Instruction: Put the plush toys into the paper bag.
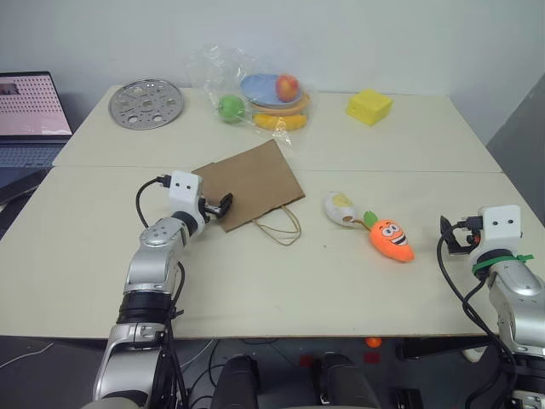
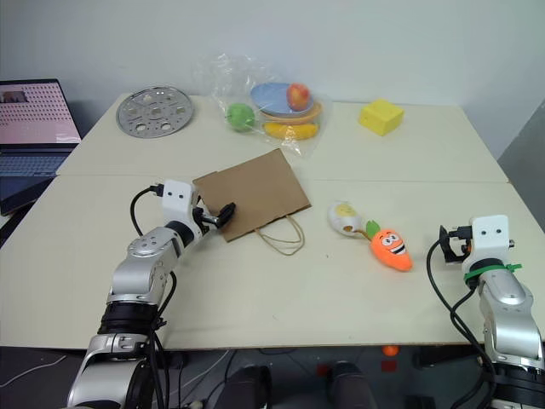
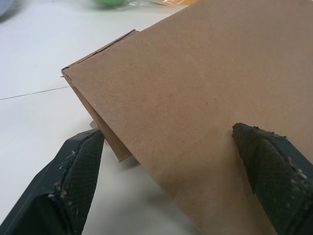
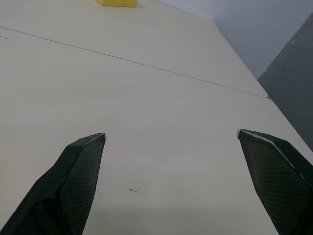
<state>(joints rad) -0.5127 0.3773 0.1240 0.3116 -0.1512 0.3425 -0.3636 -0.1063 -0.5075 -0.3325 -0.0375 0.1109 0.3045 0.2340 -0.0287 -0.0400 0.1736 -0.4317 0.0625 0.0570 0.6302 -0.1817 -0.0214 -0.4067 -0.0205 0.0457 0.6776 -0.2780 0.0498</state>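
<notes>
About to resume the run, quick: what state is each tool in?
Left tool: open, its fingers either side of the paper bag edge, not clamped.
Right tool: open, holding nothing, over bare table.

Both silver-metal arms carry white box-shaped wrist modules, looped black cables and textured black fingers (image 3: 73,181), the right arm (image 1: 511,294) wearing a green band.
</notes>
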